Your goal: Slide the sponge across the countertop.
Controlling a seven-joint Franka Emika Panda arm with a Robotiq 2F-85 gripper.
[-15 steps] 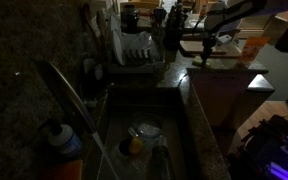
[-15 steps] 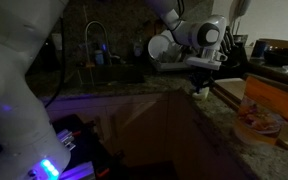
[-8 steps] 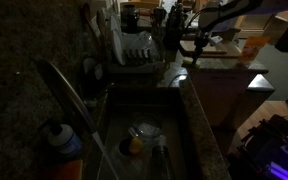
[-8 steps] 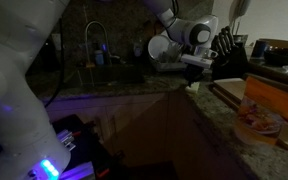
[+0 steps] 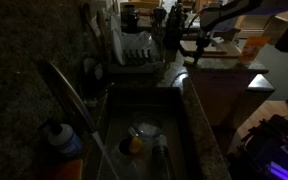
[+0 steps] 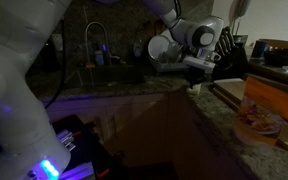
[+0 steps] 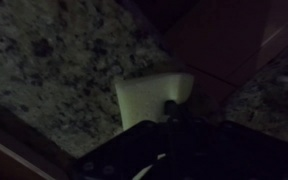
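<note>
A small flat sponge (image 7: 152,98), pale yellowish-green and soft-looking, lies on the glossy, dark speckled stone countertop (image 7: 54,60) close to its straight edge. The robot's gripper (image 6: 195,74) holds it; its jaws are almost shut. A push angled toward that edge could probably tip the light pad off the slick slab.

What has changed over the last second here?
The gripper, with the sponge in its jaws, slid along the countertop toward the sink; it is still moving. The dishes in the sink and the faucet stayed put.
</note>
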